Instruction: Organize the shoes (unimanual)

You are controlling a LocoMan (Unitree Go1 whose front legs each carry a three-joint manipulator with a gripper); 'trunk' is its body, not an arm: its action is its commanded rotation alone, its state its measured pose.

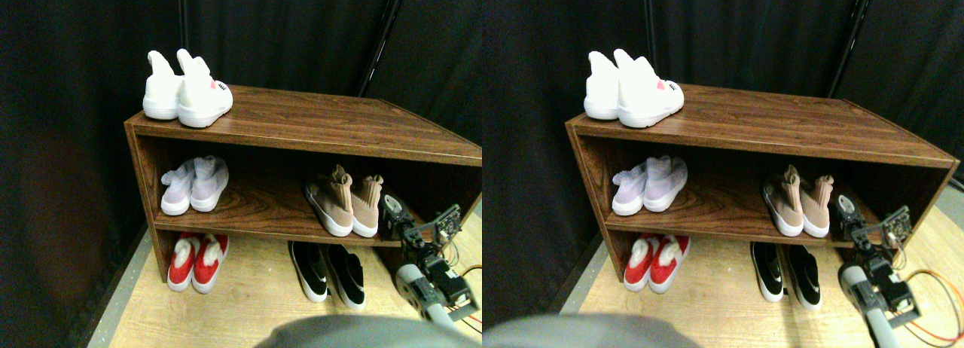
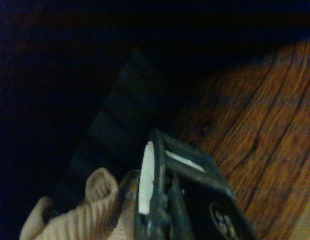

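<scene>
we have our right gripper (image 1: 398, 216) on the middle board of the wooden shoe rack (image 1: 301, 122), just to the right of the tan pair (image 1: 345, 201), which stands toes out towards us. in the wrist view the tan knit collar (image 2: 90, 210) lies right against the dark jaw frame (image 2: 195, 200), but we cannot tell whether the jaws are apart, together or clamped on the knit.

to do this step well, as we judge it, we work low along the board and slowly, so that the nearer tan shoe slides rather than tips and stays level with its mate, soles flush to the front edge.

the room is tight. the rack's top board hangs just above the gripper, and the dark back of the rack lies close behind. bare board lies between the tan pair and the pale lilac pair (image 1: 194, 184) at the left end. the black slip-ons (image 1: 327, 271) and the red pair (image 1: 194, 261) stand on the floor below, well clear, as does the white pair (image 1: 188, 92) on top.
</scene>
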